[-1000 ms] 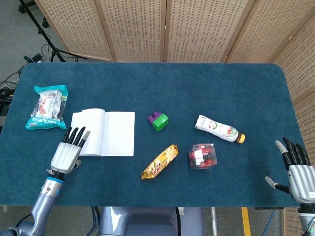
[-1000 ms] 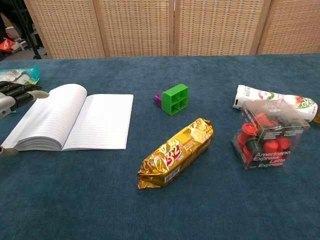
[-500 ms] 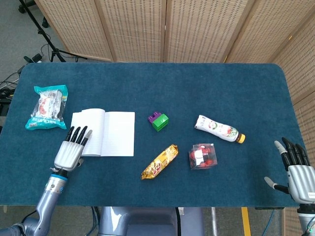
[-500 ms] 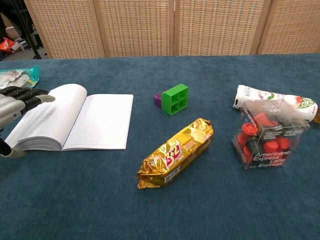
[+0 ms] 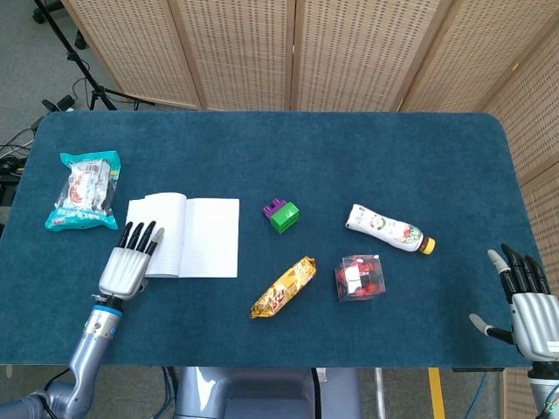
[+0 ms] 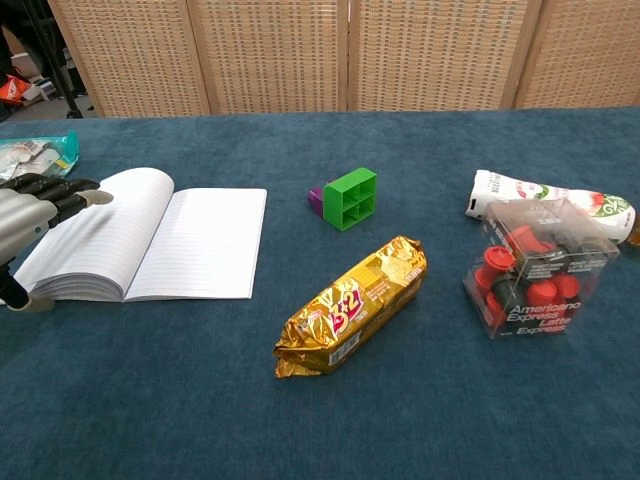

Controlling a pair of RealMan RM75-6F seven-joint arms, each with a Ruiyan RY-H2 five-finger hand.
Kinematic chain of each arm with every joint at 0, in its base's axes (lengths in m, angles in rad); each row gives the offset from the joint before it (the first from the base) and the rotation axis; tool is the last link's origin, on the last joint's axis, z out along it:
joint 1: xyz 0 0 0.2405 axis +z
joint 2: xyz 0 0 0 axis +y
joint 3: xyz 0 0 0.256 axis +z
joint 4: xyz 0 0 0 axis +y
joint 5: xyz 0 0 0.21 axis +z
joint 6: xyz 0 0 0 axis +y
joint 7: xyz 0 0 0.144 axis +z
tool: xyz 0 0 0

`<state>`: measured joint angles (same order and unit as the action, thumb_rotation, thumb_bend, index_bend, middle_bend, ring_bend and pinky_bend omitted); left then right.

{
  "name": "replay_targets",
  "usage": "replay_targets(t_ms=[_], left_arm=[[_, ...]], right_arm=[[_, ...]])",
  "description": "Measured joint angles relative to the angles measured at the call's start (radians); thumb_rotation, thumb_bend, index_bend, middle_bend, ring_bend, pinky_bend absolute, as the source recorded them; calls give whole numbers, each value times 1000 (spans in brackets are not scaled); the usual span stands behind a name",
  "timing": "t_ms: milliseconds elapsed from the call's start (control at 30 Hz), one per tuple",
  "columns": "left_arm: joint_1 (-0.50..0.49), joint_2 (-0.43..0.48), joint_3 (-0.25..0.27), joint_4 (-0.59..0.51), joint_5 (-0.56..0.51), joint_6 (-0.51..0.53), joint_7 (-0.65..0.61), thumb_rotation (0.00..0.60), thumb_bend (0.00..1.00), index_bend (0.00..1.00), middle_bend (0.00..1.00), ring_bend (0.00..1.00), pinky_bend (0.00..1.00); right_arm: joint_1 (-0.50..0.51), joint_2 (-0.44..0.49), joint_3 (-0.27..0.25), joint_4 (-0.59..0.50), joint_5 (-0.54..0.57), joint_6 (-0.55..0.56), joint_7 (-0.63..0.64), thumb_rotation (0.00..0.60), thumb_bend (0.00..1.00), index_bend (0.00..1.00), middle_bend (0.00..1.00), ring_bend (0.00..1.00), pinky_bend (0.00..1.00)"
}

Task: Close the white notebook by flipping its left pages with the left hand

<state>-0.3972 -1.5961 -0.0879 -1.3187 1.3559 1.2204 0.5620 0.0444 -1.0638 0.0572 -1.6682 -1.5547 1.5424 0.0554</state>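
The white notebook (image 5: 185, 236) (image 6: 160, 245) lies open and flat on the blue table, its lined pages facing up. My left hand (image 5: 127, 262) (image 6: 30, 215) hovers at the notebook's near left corner with its fingers straight and apart, the fingertips (image 5: 140, 234) over the left page's edge; it holds nothing. Whether it touches the paper I cannot tell. My right hand (image 5: 526, 301) stays open at the table's near right corner, far from the notebook, and shows only in the head view.
A snack bag (image 5: 84, 189) lies left of the notebook. To its right are a green and purple block (image 5: 280, 213) (image 6: 347, 197), a gold biscuit packet (image 5: 284, 286) (image 6: 352, 304), a clear box of red capsules (image 5: 361, 278) (image 6: 535, 270) and a white bottle (image 5: 388, 229) (image 6: 545, 203).
My left hand has shifted slightly to the right, onto the notebook's left edge. The notebook's pages and my right hand have not moved.
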Motion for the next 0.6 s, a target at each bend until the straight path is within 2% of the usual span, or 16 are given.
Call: replay_targets(t_ms=[233, 433, 600], left_arm=[[-1, -15, 1, 26, -7, 4, -6, 600, 142, 0, 0, 0, 0], [-3, -24, 3, 45, -3, 10, -12, 600, 318, 0, 0, 0, 0], [-4, -30, 11, 52, 22, 26, -23, 600, 359, 0, 0, 0, 0]], right_arm=[[1, -1, -2, -2, -2, -4, -2, 600, 1, 5, 0, 0, 0], [2, -1, -2, -2, -1, -6, 1, 600, 1, 5, 0, 0, 0], [2, 1, -3, -3, -2, -8, 6, 600, 2, 5, 0, 0, 0]])
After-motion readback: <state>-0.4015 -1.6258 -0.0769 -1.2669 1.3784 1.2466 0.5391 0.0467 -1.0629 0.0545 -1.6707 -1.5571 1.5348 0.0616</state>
